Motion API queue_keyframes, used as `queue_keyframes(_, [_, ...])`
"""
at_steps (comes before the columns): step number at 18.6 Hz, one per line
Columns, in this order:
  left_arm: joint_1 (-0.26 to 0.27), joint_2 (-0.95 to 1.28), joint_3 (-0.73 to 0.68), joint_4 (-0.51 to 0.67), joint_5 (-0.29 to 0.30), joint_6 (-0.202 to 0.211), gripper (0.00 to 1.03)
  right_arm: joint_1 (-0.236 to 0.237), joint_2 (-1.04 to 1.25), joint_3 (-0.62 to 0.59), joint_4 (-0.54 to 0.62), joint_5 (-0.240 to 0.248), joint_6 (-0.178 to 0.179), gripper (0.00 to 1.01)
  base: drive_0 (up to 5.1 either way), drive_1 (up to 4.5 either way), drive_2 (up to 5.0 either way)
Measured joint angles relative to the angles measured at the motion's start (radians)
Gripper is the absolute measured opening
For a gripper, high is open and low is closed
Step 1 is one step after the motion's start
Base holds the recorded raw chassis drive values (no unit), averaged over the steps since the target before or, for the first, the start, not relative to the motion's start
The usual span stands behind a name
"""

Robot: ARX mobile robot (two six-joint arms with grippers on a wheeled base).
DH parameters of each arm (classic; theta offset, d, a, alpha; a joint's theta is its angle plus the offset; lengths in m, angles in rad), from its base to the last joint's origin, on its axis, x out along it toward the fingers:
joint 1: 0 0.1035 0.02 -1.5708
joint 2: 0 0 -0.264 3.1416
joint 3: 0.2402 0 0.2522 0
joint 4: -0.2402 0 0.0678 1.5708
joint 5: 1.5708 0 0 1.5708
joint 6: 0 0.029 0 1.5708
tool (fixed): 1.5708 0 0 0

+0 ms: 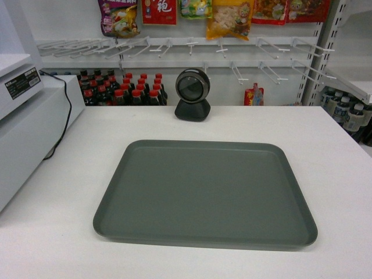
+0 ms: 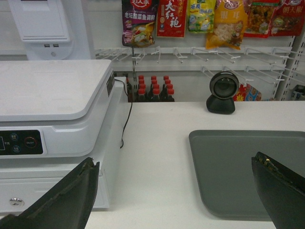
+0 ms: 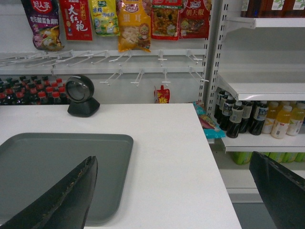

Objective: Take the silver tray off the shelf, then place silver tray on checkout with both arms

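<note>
The silver tray [image 1: 206, 192] lies flat on the white checkout [image 1: 64, 232], near the front middle of the counter. It shows again in the left wrist view as the silver tray [image 2: 238, 171] and in the right wrist view as the silver tray [image 3: 52, 167]. My left gripper [image 2: 174, 191] is open, held back from the tray's left edge, with nothing between its fingers. My right gripper [image 3: 174, 186] is open too, off the tray's right edge, above the counter's right side. Neither arm shows in the head view. An empty white shelf [image 3: 262, 88] stands to the right.
A white cash register [image 2: 52, 109] with a black cable sits at the counter's left. A black round scanner [image 1: 192, 95] stands at the counter's back. Behind are hook rails with snack bags [image 1: 231, 17] and red-capped bottles [image 1: 122, 90]. Drink bottles [image 3: 257, 119] fill the lower right shelf.
</note>
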Motion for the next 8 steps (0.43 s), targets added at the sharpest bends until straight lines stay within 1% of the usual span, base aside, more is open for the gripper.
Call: queue_keyframes(8, [0.000, 0.000, 0.000, 0.000, 0.000, 0.000, 0.98, 0.000, 0.000, 0.000, 0.000, 0.000, 0.000, 0.98, 0.0, 0.00, 0.0])
